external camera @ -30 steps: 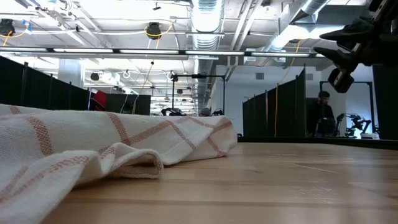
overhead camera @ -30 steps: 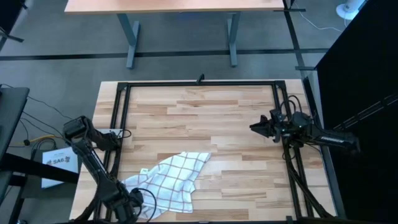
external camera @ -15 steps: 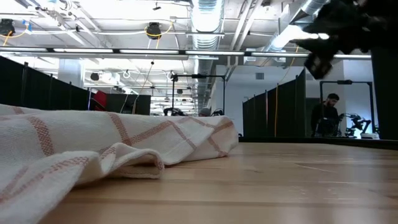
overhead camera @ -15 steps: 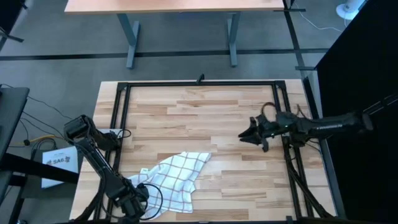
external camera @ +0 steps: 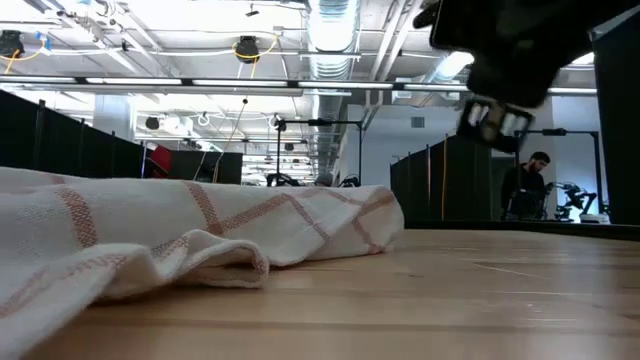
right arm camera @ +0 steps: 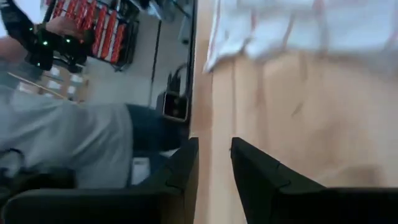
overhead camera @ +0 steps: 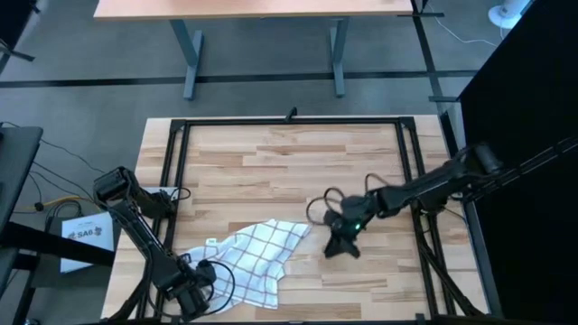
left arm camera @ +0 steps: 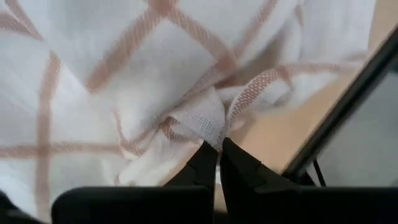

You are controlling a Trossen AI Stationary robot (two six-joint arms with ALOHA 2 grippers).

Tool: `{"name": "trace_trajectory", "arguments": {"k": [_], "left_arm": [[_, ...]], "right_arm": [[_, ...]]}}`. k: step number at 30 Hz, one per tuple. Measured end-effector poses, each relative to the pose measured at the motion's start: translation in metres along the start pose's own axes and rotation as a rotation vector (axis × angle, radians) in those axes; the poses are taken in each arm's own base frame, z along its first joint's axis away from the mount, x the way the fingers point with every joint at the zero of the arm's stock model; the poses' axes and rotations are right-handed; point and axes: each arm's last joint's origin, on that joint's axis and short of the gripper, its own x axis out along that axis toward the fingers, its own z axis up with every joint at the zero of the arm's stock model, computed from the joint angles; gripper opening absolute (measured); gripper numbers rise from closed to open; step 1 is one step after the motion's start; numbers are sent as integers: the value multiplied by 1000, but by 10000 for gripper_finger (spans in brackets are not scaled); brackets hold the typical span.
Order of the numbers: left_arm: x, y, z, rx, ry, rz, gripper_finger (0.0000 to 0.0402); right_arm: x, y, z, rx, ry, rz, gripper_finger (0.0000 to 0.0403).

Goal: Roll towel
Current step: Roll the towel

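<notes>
The right gripper (overhead camera: 336, 242) is sweeping in from the surface's far right side toward the middle, its jaws now just beside the towel's (overhead camera: 250, 260) near corner. The left gripper (overhead camera: 200, 287) is creeping along the towel's edge, nudging the cloth slightly rightward.

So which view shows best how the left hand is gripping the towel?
The left wrist view: the left hand is pinched shut on a bunched fold of the towel. The high view shows only where it sits, at the towel's corner; the low and right wrist views don't show it.
</notes>
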Motion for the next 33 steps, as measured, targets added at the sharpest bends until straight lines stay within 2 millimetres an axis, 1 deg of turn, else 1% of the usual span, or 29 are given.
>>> {"name": "trace_trajectory", "arguments": {"k": [2,4,7,9,11,15,19,22,26,28,33], "left_arm": [[0,0,1,0,-31,5,0],[0,0,2,18,-60,10,0],[0,0,3,59,-108,24,0],[0,1,4,87,-128,36,0],[0,3,4,115,-145,63,0],[-1,8,9,139,-169,112,0],[-1,9,11,165,-186,122,0],[-1,8,12,188,-200,124,0],[-1,8,12,211,-209,127,0],[-1,8,12,216,-215,131,0],[-1,8,13,229,-232,131,0]], "right_arm": [[14,4,-2,84,-8,38,102],[28,11,2,147,-66,78,118],[48,19,9,229,-183,81,140],[62,24,13,267,-227,70,150],[80,27,16,312,-241,53,154],[115,30,16,381,-231,4,153],[142,28,7,455,-181,-95,148],[155,30,0,499,-151,-158,148],[157,38,-2,529,-128,-244,148],[155,40,0,535,-137,-303,148],[155,45,13,544,-153,-320,147]]}}
